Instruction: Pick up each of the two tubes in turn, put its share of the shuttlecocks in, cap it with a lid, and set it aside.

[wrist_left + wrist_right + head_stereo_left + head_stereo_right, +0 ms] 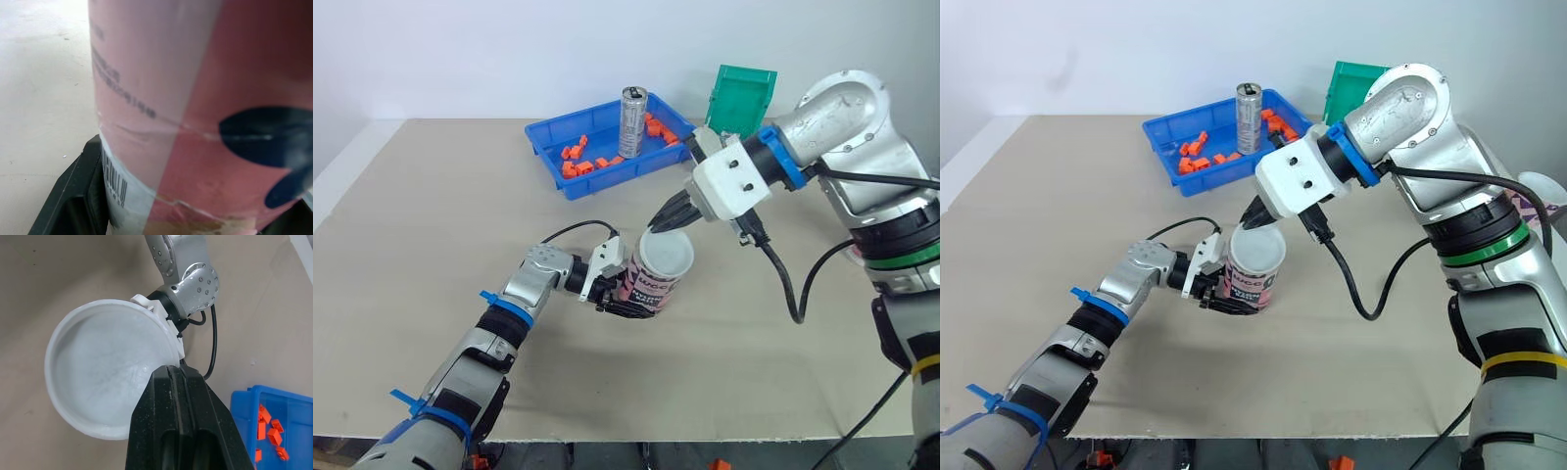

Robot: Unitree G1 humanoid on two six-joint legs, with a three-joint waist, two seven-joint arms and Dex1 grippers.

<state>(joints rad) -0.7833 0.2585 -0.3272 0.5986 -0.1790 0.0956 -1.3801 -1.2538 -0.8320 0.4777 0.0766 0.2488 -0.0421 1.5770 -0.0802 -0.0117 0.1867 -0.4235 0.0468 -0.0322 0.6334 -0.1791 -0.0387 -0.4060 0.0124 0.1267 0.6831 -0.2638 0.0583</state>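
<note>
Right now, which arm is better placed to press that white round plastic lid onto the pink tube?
The right. The right gripper rests, shut, on the white round plastic lid near its rim, at the mouth of the pink printed tube. The left gripper is shut on that tube, steadying it.

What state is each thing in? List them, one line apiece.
tube: mouth up, gripped round its side.
lid: over the tube's mouth; seated or not, cannot tell.
left gripper: shut on the tube.
right gripper: shut, resting on top of the lid near its edge.
can: upright in the blue tray.
blue tray: holds orange pieces.
green bin: behind the tray, contents hidden.
</note>
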